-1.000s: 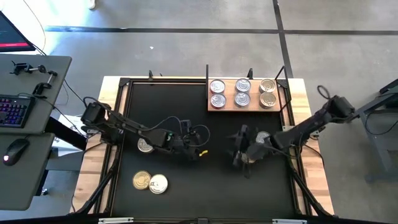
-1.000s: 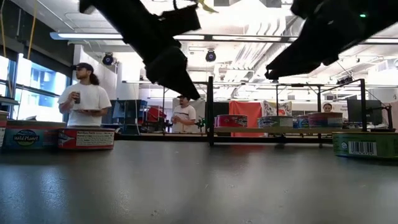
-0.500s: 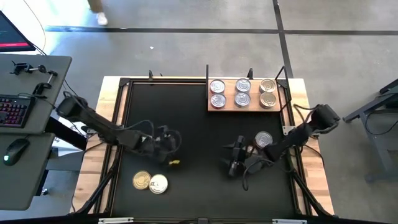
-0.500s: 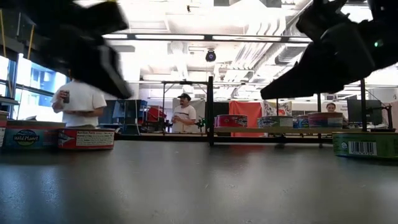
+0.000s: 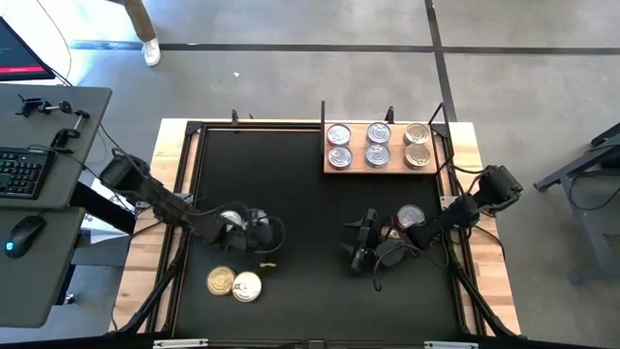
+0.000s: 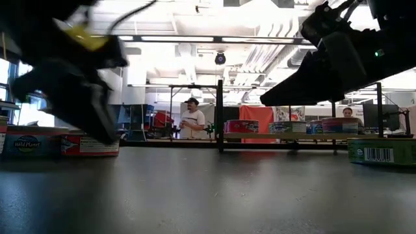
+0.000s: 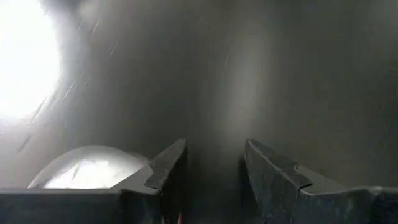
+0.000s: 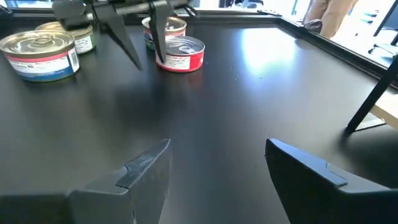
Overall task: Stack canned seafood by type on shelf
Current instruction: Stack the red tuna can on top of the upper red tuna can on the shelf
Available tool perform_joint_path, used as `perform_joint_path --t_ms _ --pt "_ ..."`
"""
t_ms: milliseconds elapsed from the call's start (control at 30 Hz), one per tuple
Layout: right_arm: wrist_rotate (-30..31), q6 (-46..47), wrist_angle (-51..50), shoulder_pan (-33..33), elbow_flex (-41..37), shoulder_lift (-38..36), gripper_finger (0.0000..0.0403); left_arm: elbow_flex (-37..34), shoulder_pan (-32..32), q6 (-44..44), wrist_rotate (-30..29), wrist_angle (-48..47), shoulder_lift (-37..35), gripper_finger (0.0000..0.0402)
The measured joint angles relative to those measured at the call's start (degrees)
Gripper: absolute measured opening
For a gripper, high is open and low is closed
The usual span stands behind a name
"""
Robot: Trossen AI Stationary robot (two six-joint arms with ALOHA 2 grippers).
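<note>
Red-sided can [image 5: 231,220] sits at lower left of the high view, just up-left of the left gripper [image 5: 257,234] and outside its part-open, empty fingers; the shelf [image 5: 392,170] lies upper right, nearer the open right gripper [image 5: 359,242].

The floor [image 5: 291,78] is grey concrete crossed by dark lines. To the left of the table stands a grey desk [image 5: 44,208] carrying a backlit keyboard [image 5: 19,174] and a mouse [image 5: 24,233]. A monitor corner [image 5: 19,44] shows at far left. A person's leg and white shoe [image 5: 145,44] appear on the far floor. In the low view, fluorescent ceiling strips [image 6: 214,39] light an open workshop. Two people stand in the background. Bright windows [image 6: 16,91] line the left wall.
</note>
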Motion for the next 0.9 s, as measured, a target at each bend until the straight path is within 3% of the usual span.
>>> perform_joint_path --t_ms 167,267,400,533,633,767,900 --pt "0.0 -0.4 0.5 -0.1 0.0 -0.1 0.0250 0.1 5.3 10.9 2.4 20.6 4.0 0.0145" --pt "0.0 0.2 -0.1 -0.1 0.0 -0.1 0.0250 1.0 6.8 16.1 3.8 22.0 2.7 0.0145" --pt "-0.1 0.7 0.0 -0.1 0.0 -0.1 0.0250 5.2 6.4 14.2 3.8 0.7 -1.9 0.0141" --pt "-0.1 0.8 0.0 -0.1 0.0 -0.1 0.0250 8.1 5.8 1.4 2.0 -26.0 -5.2 0.0127" --pt "-0.1 1.5 0.0 -0.3 0.0 -0.1 0.0250 7.2 6.2 -6.8 2.4 -34.9 -5.9 0.0112" --pt "-0.1 1.5 0.0 -0.5 0.0 -0.1 0.0250 4.2 7.7 -9.7 7.6 -29.3 -5.5 0.0087" --pt "-0.1 1.2 0.0 -1.1 0.0 -0.1 0.0250 2.2 9.6 -8.4 8.5 -11.3 -4.3 0.0065"
